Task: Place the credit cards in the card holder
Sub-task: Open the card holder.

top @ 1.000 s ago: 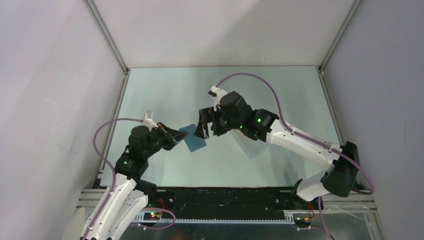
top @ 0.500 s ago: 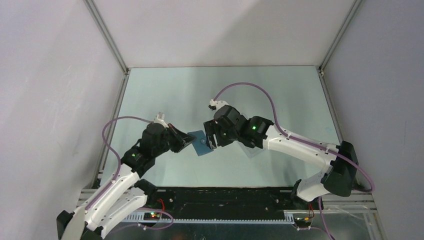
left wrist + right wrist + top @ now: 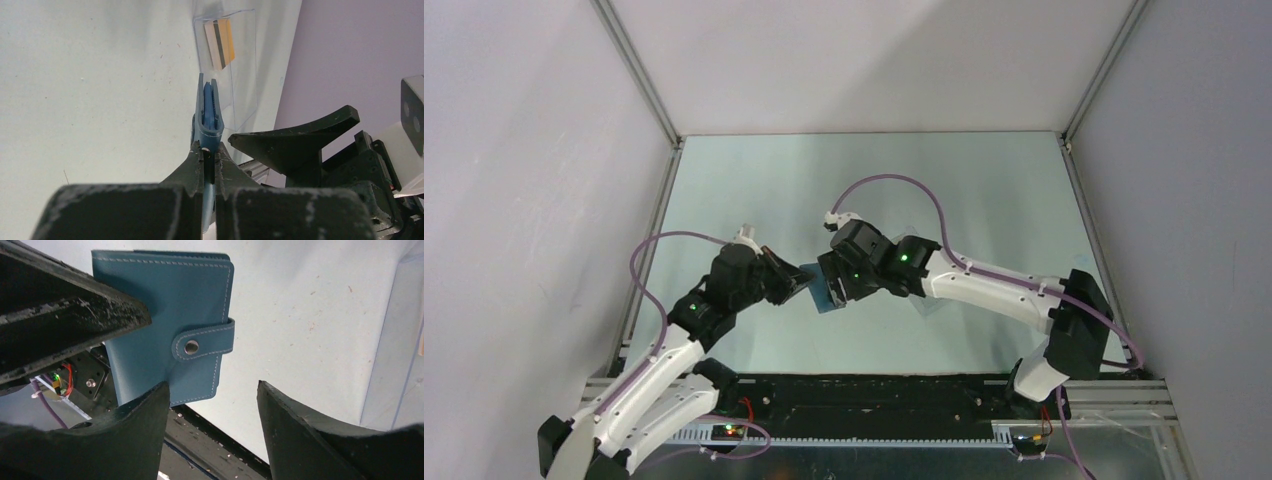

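My left gripper (image 3: 209, 156) is clamped on 1 edge of the blue card holder (image 3: 160, 315), holding it edge-up above the table (image 3: 100, 75). My right gripper (image 3: 211, 387) stands open, with the snapped clasp tab (image 3: 202, 343) just ahead of its gap. A hard tug on that tab could drag the holder out of the thin left pinch. Beyond, the clear box (image 3: 240, 60) holds a pale credit card with a dark stripe and an orange one. The holder is shut and I cannot see inside it.

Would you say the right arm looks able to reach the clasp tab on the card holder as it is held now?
Probably yes: the left hand pinches the card holder away from its clasp tab, which faces the open right hand with nothing between.
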### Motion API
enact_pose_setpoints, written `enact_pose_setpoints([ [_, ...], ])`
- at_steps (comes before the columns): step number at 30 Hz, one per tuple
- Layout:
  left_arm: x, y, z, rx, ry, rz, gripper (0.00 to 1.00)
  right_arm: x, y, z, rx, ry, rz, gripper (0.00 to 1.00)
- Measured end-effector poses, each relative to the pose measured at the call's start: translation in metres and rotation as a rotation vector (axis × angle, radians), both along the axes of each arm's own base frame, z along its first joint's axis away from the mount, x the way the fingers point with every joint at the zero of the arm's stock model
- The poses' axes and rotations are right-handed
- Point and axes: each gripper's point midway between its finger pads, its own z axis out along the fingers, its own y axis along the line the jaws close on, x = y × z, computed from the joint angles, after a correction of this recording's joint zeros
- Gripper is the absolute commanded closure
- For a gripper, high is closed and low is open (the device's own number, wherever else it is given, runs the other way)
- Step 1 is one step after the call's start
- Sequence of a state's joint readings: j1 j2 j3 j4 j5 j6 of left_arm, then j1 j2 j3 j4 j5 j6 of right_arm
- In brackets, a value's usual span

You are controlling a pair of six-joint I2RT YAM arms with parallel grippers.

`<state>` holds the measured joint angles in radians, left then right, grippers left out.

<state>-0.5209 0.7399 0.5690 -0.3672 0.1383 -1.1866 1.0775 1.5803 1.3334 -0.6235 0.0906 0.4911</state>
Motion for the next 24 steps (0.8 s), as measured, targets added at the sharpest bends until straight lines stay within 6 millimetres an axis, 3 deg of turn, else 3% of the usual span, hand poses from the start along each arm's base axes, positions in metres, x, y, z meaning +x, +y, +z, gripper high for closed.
enact_pose_setpoints([
  [5, -0.001, 0.0, -0.001, 0.004, 0.006, -0.001, 1.0, 0.005, 0.01, -0.002, -0.028, -0.027, -0.002, 0.45],
  [12, -0.004, -0.002, -0.004, 0.003, 0.021, -0.016, 1.0, 0.009, 0.014, 0.0, -0.051, -0.079, -0.017, 0.51],
  [19, -0.006, -0.005, -0.004, -0.003, 0.024, -0.03, 1.0, 0.011, 0.015, 0.003, -0.067, -0.124, -0.037, 0.74],
  [24, -0.006, -0.004, -0.003, -0.002, 0.023, -0.027, 1.0, 0.017, 0.015, 0.004, -0.092, -0.159, -0.084, 0.84],
])
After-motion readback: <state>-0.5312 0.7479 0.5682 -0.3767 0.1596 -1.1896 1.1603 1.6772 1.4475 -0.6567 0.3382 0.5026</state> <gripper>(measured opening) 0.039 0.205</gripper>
